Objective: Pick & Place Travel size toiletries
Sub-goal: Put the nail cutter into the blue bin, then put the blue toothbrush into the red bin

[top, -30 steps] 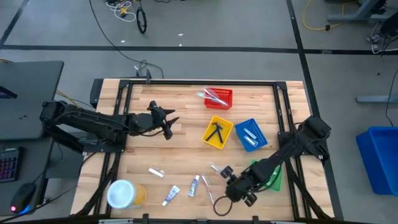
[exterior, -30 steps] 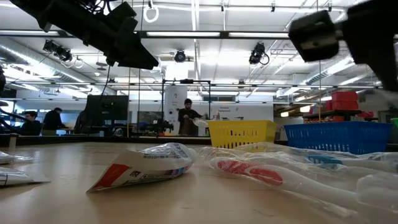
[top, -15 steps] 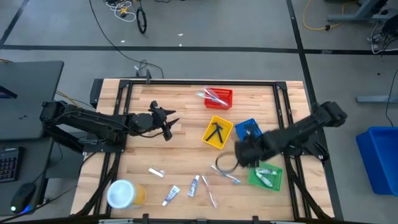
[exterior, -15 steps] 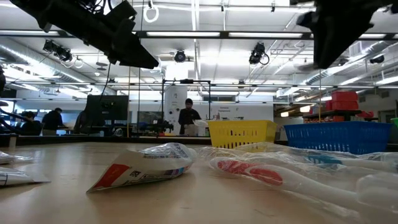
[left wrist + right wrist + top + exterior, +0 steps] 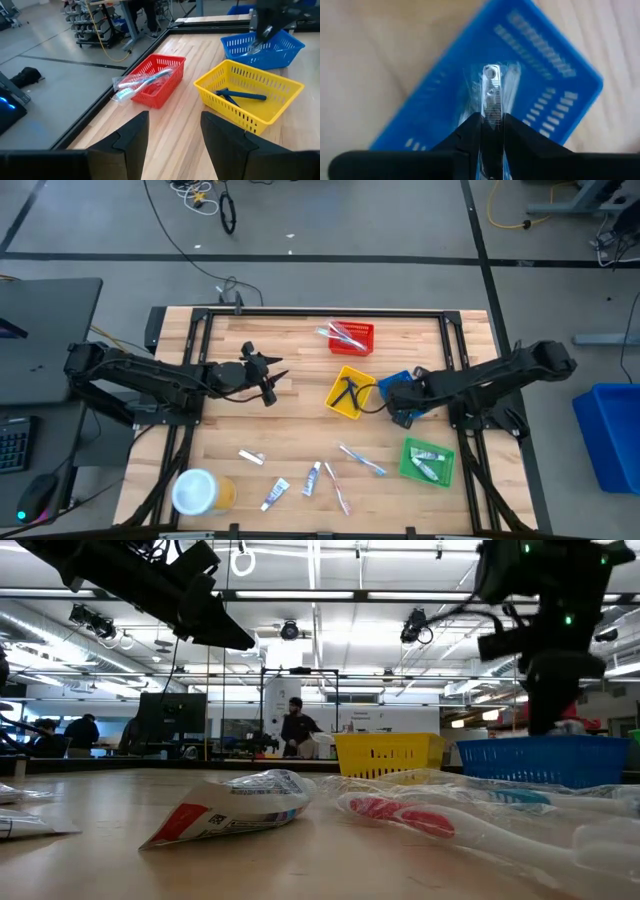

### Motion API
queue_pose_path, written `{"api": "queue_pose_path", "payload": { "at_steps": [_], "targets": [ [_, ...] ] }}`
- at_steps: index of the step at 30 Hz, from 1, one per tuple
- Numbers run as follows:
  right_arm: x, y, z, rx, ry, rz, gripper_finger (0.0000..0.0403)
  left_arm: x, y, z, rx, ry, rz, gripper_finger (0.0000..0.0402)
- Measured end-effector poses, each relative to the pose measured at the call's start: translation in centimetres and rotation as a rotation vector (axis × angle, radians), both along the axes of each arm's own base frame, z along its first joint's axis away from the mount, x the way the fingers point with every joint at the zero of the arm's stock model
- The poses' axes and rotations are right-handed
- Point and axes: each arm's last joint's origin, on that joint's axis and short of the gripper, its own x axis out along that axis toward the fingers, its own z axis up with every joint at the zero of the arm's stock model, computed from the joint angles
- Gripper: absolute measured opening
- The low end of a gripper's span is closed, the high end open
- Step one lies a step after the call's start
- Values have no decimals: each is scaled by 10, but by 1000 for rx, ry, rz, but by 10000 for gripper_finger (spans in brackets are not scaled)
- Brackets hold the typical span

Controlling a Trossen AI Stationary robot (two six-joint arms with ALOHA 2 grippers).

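A: What is the right end effector (image 5: 490,131) holding?
B: It is pinched on a silvery packet (image 5: 491,95) in clear wrap, directly above the blue tray (image 5: 402,385).

A: And the other toiletries, relative to that blue tray?
B: Toothbrushes (image 5: 345,335) lie in the red tray (image 5: 362,343) toward the far edge of the table (image 5: 250,420). Black razors (image 5: 349,392) lie in the yellow tray (image 5: 341,406) just beside the blue one. Small tubes (image 5: 312,477) and a toothbrush (image 5: 361,459) lie loose on the bare wood nearer the front edge, with the green tray (image 5: 425,465) holding more.

A: The left end effector (image 5: 270,380)?
B: It hangs part open and empty, well apart, beyond the yellow tray.

A: The room?
B: A grey floor with cables, bright ceiling lights, and a person (image 5: 292,728) standing far behind the table.
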Motion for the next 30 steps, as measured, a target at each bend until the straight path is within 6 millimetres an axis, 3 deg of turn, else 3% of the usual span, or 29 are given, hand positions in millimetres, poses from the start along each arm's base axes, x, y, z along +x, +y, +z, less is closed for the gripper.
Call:
{"api": "queue_pose_path", "payload": {
  "at_steps": [5,15,26,30],
  "targets": [
    [-6,-5,-12,29,19,-76,84,0,0,0,0,0,1,188],
    [2,-9,-5,53,-10,-14,129,0,0,0,6,3,1,188],
    [38,-5,51,68,-269,44,176,0,0,0,5,2,1,188],
    [50,-4,60,105,-407,32,185,0,0,0,4,2,1,188]
  ]
}}
